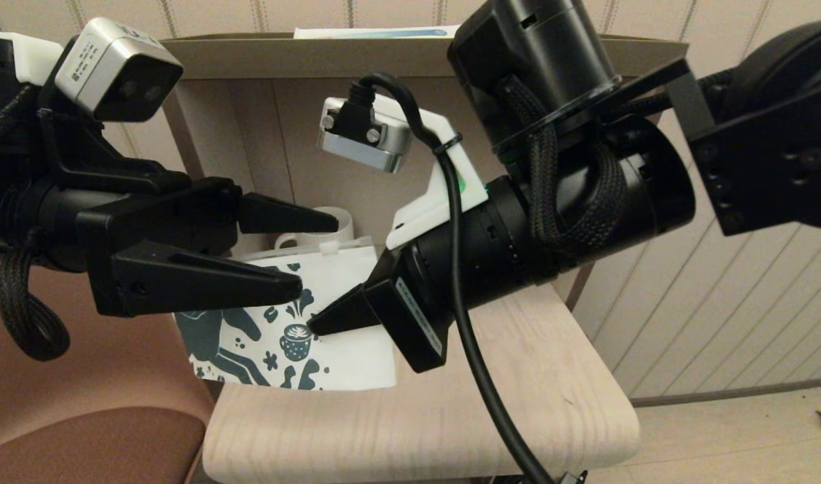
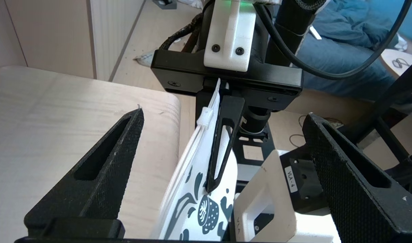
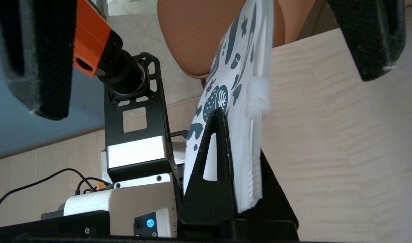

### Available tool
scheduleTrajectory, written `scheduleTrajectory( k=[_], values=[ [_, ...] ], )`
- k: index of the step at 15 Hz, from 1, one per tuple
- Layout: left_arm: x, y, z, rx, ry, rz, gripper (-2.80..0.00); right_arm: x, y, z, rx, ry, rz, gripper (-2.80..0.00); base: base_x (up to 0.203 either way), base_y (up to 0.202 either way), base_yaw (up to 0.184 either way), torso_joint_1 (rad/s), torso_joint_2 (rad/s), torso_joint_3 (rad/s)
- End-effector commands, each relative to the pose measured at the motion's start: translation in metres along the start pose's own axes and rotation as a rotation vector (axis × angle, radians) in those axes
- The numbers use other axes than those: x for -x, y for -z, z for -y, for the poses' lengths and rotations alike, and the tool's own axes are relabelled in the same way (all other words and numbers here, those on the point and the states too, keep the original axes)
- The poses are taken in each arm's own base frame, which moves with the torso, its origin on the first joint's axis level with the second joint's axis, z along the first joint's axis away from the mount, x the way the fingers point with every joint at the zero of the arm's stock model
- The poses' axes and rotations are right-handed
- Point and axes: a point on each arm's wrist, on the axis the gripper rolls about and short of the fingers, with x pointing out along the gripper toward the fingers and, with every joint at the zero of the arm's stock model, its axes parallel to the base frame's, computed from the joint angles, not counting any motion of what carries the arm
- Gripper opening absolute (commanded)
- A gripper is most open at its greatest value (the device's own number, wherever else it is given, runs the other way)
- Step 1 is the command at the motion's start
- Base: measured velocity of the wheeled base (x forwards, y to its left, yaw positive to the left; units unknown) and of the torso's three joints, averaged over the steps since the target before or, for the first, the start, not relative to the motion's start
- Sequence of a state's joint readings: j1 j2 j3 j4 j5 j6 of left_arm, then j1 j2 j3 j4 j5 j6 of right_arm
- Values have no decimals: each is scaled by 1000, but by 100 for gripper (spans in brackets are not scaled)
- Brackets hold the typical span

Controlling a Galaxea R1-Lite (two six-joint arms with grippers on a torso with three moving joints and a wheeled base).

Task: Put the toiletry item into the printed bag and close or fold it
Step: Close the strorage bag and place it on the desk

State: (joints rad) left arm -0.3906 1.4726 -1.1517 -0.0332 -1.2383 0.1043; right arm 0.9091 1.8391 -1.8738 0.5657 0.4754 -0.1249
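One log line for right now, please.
right pincer: shut on printed bag, held upright | left pincer: open beside it | table: underneath

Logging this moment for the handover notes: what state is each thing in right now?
printed bag: held upright above the table, pinched at one edge
right gripper: shut on the printed bag
left gripper: open, holding nothing, beside the bag
mug: upright behind the bag
table: bare where visible

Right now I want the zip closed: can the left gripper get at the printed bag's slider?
Probably yes. The left gripper is open beside the printed bag, which the right gripper pinches upright; nothing stands between it and the slider.
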Motion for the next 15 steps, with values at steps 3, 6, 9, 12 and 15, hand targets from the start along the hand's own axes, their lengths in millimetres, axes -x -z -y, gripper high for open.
scheduleTrajectory(
  k=[3,6,9,12,15],
  values=[
    [0,0,1,-2,8,1,0,-3,1,0,-3,-6,-9,-280,0,0,0,0,0,0],
    [-1,0,1,-2,11,1,0,-6,2,2,-6,-7,-14,-280,0,0,0,0,0,0],
    [-1,0,1,-2,12,0,0,-6,1,2,-4,-6,-11,-280,0,0,0,0,0,0],
    [-2,1,1,0,16,-1,0,-5,1,2,-4,-5,-9,-280,0,0,0,0,0,0],
    [-3,1,1,1,21,-3,0,-4,0,2,3,-2,0,-280,0,0,0,0,0,0]
  ],
)
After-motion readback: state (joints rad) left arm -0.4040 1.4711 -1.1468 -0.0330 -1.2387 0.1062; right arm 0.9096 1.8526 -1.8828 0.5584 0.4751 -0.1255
